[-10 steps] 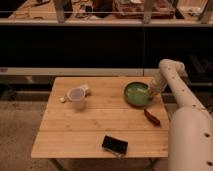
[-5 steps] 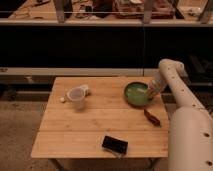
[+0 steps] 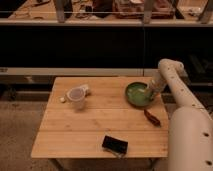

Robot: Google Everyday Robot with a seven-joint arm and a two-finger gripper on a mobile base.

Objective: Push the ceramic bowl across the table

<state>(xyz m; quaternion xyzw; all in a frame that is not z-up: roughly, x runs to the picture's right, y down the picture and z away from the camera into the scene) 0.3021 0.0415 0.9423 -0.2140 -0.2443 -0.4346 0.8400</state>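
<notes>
My gripper sat low at the right side of the square, light bamboo-coloured wooden tabletop, at the end of my white arm, which reached down from an elbow above the tabletop's far right corner. The gripper was right at the wide, shallow, glossy green ceramic bowl, over its right half and seemingly inside or against the rim on that side; I could not tell whether it actually touched the glaze, nor whether it was released or clenched.

The bowl itself lay on the far right part of the tabletop, close to the right edge and nearer the far edge than the near one. Its paler inside showed to the left of my gripper, with the darker rim running round it. So the bowl lay mostly to the left of the gripper and slightly in front of it, toward the middle of the tabletop.

Just beyond the bowl toward the near edge, a small, dark reddish-brown elongated object lay apart from it near the right edge. A flat black rectangular item rested near the near edge, well apart from the bowl. On the far left part stood a translucent whitish plastic cup, upright, with a small pale lump just beside it to the left and another pale thing touching or just behind it.
</notes>
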